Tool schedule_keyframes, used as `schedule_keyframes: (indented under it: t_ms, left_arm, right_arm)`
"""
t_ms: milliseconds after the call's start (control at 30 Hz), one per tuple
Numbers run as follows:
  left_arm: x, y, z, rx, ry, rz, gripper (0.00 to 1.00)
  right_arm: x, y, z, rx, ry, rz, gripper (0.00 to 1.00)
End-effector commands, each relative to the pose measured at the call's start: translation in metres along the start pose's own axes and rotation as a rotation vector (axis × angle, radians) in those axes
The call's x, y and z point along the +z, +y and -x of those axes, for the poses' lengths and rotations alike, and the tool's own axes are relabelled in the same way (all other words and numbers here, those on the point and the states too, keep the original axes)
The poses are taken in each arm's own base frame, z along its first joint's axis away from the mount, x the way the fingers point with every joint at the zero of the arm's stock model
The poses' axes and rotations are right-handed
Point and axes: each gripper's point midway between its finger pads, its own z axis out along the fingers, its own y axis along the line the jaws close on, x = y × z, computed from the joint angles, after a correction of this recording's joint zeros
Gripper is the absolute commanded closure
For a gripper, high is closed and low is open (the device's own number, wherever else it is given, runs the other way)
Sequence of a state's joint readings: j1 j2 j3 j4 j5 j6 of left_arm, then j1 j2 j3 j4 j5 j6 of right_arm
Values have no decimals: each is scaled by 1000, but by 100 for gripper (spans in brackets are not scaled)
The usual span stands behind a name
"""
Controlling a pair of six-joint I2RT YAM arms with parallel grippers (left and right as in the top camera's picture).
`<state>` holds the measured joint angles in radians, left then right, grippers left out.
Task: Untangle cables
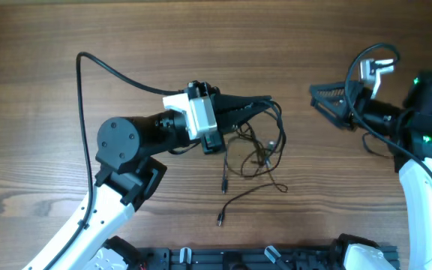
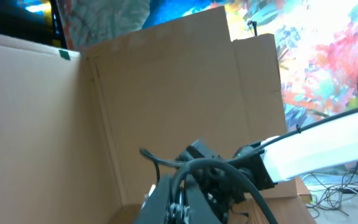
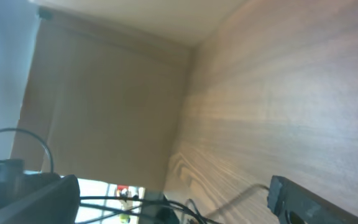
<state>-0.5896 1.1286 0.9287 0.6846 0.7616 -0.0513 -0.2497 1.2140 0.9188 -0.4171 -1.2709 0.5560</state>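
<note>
The cables [image 1: 255, 154] are thin black wires in a loose tangle at the table's middle, with small plug ends at the front [image 1: 223, 184] and nearer the front edge [image 1: 220, 220]. My left gripper [image 1: 265, 103] points right and is shut on a strand of the tangle; a loop hangs from its tip down to the table. In the left wrist view the jaws [image 2: 180, 202] pinch a black strand [image 2: 211, 163]. My right gripper [image 1: 313, 94] is open and empty, to the right of the tangle, apart from it. Its wrist view shows thin wires [image 3: 166, 203] between its spread fingers [image 3: 179, 208].
The wooden table [image 1: 126, 30] carries nothing else. The left arm's own thick black cable [image 1: 118, 71] arcs over the table's left half. A black rail [image 1: 223, 259] runs along the front edge. Cardboard walls [image 2: 166, 93] stand around the table.
</note>
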Motion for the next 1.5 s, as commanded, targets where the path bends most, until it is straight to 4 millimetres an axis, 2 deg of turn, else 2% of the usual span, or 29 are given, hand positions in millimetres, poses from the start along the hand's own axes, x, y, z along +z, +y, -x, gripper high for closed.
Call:
schedule_keyframes:
  t_ms: [0, 133, 167, 233, 333, 433, 533, 667, 767, 933, 1167, 1267, 1333, 1433, 1467]
  left_arm:
    - [-5, 3, 21, 50, -46, 13, 96]
    - [-14, 16, 37, 128, -93, 55, 96]
    - [-17, 22, 41, 143, -107, 86, 96]
    - [-19, 32, 44, 144, -119, 142, 96]
    - [-19, 31, 46, 144, -126, 140, 96]
    - [-12, 13, 59, 85, -191, 81, 96]
    - [-1, -5, 58, 54, -204, 23, 96]
    - [9, -20, 54, 31, -219, -26, 96]
    - [10, -16, 54, 25, -222, -6, 96]
    - [9, -11, 55, 31, -228, 23, 96]
    - [7, 2, 57, 34, -241, 97, 96]
    - [-4, 20, 61, 77, -245, 150, 96]
    - [-13, 24, 76, 137, -295, 166, 96]
    - [-17, 29, 85, 156, -334, 206, 96]
    - [-19, 32, 87, 156, -345, 227, 96]
  right_arm:
    - [0, -12, -5, -63, 6, -47, 0]
    - [-4, -43, -13, -19, -2, -206, 0]
    - [-4, -45, -19, -42, 20, -210, 0]
    - [-3, -33, -32, -123, 74, -133, 0]
    - [-1, -14, -46, -233, 121, -10, 0]
    - [9, -8, -51, -283, 153, 13, 0]
    - [27, 3, -60, -334, 206, 50, 0]
    - [53, 17, -72, -386, 269, 73, 0]
    - [65, 26, -93, -421, 336, 110, 0]
    - [73, 34, -111, -445, 395, 144, 0]
    - [72, 28, -114, -411, 406, 116, 0]
    - [74, 12, -109, -420, 386, 18, 0]
    - [71, 7, -115, -473, 409, 12, 0]
    - [66, -1, -124, -483, 443, -14, 0]
    - [64, -16, -122, -476, 443, -103, 0]
